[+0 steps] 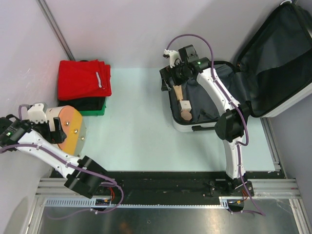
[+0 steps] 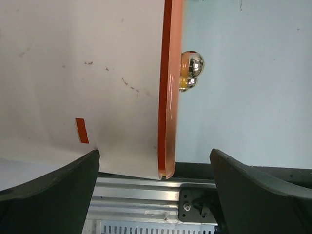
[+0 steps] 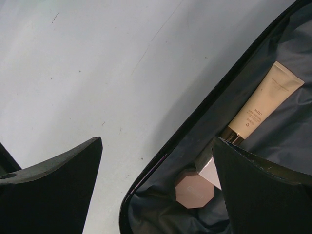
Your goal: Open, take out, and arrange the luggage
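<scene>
1. Top external: the luggage (image 1: 278, 63) lies open at the worktop's (image 1: 141, 126) far right.
2. My right gripper (image 3: 156, 146) hangs wide open over its zip edge, worktop showing leftward.
3. My left gripper (image 2: 155, 153) gapes beside the cylinder's (image 2: 168, 97) orange rim.

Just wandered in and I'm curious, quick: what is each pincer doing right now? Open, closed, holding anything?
Left pincer: open, gripping nothing.
Right pincer: open, gripping nothing, over the edge of the suitcase.
</scene>
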